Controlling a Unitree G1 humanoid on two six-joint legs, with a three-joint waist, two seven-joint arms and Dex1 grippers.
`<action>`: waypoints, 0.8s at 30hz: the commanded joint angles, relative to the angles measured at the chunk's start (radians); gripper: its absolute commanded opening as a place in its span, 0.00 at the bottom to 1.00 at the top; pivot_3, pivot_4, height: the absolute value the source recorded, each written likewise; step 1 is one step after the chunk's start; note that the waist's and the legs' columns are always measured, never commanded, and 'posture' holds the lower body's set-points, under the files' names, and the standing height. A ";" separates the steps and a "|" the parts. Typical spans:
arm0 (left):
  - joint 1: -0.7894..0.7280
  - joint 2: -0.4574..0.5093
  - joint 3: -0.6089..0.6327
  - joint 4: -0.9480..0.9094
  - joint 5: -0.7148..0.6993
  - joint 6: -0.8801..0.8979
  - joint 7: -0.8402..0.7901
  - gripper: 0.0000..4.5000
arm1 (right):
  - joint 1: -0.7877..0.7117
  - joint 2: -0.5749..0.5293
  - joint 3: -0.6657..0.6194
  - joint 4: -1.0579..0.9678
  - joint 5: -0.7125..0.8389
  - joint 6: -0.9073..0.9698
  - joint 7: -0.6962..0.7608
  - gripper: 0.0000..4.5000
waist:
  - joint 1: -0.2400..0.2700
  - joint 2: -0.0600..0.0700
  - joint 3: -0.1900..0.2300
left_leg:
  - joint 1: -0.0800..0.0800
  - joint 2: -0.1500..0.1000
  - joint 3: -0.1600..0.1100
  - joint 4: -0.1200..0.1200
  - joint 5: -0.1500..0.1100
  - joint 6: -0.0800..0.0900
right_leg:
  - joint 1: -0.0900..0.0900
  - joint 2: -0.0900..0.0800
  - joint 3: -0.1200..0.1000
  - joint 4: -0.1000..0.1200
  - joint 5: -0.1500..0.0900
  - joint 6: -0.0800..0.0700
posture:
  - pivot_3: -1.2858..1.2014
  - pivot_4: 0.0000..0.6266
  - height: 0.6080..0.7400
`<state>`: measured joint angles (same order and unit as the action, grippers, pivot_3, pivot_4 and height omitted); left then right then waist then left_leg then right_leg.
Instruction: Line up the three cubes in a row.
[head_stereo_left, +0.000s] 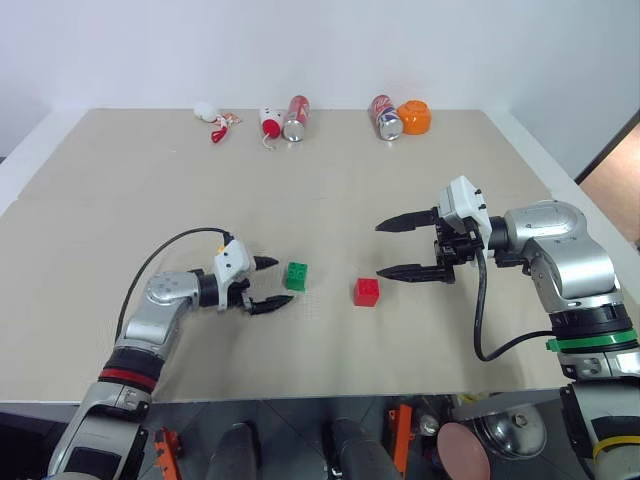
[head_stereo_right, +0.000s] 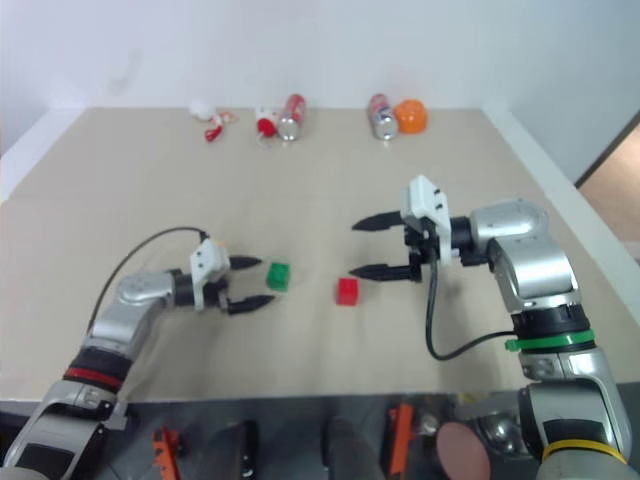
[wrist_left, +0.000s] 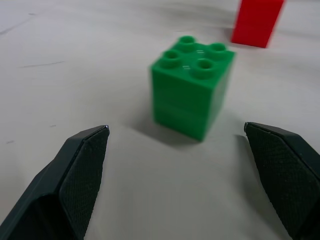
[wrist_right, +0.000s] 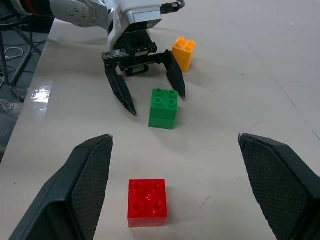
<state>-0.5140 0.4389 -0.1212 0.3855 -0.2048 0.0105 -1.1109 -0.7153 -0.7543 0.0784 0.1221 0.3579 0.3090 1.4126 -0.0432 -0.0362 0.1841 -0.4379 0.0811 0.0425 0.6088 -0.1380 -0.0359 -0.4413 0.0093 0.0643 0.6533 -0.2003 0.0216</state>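
With the green cube (head_stereo_left: 296, 276) as my reference on the table (head_stereo_left: 120, 190), I see my left pincer (head_stereo_left: 268, 283) lying low and nearly level, its forearm stretched across the surface, jaws spread wide and aimed at that cube without touching it. Beyond the green cube, away from that pincer, sits the red cube (head_stereo_left: 366, 291), near but apart. My right pincer (head_stereo_left: 396, 247) hangs higher on a bent arm, pointing back toward the green cube from past the red one, open and empty. Behind the left pincer, the yellow-orange cube (wrist_right: 183, 53) shows in the right wrist view.
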 joint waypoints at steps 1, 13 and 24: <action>-0.033 -0.005 -0.002 0.012 -0.003 0.002 -0.012 1.00 | -0.003 -0.013 -0.027 -0.034 0.016 -0.004 -0.004 0.92 | 0.000 0.000 0.000 | 0.000 0.000 0.000 0.000 0.000 0.000 | 0.000 0.000 0.000 0.000 0.000 0.000 | 0.52 0.24 1.00; -0.082 -0.040 -0.009 0.085 0.030 0.024 0.011 1.00 | 0.000 -0.010 -0.029 -0.030 0.014 -0.010 -0.017 0.92 | -0.001 0.000 0.000 | 0.000 0.000 0.000 0.002 0.000 0.000 | 0.001 0.000 0.001 0.000 0.000 0.000 | 0.52 0.24 1.00; -0.079 -0.051 -0.022 0.062 0.021 0.072 -0.025 0.38 | -0.005 -0.007 -0.026 -0.019 0.009 -0.022 -0.029 0.93 | 0.000 0.000 0.000 | 0.000 -0.001 0.000 0.002 0.000 0.000 | 0.001 0.000 0.002 0.000 0.001 0.001 | 0.52 0.24 1.00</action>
<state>-0.5882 0.3998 -0.1240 0.4612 -0.1796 0.0696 -1.1207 -0.7122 -0.7548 0.0782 0.1217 0.3575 0.3005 1.3878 -0.0436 -0.0361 0.1840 -0.4379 0.0801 0.0425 0.6110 -0.1379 -0.0358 -0.4401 0.0092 0.0662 0.6534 -0.1997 0.0222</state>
